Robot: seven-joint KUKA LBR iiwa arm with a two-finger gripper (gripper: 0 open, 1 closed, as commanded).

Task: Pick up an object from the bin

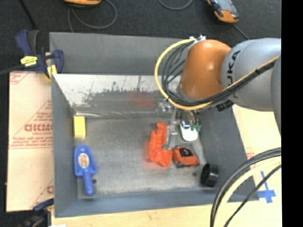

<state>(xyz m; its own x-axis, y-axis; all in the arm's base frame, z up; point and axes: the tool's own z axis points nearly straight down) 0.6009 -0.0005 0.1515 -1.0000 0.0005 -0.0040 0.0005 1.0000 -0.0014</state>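
IN THE BIN: The grey KUKA arm reaches in from the right over a grey metal bin. Its rounded orange wrist cover and looped yellow-and-black cables hang over the bin's right half. They hide the top of the pincer and part of the back wall.

The pincer's metal lower end shows below the cover, just right of bin centre. It sits close beside the right edge of a crumpled orange-red soft object on the floor there. Whether the pincer is open, closed or gripping anything can't be told, as cover and cables block the view and the metal blends w/ the grey floor. Contact w/ the orange-red object is also unclear.

Immediately right of the pincer lies a small orange-and-black tape measure, touching or nearly touching the orange-red object. Above it, under the wrist, is a small white-and-green piece; can't say if it belongs to the robot or the bin.

A black round cap sits near the front-right corner, apart from the tape measure. Well away on the left side are a yellow rectangular block by the left wall and, in front of it, a blue plastic tool w/ a handle, type not clear.
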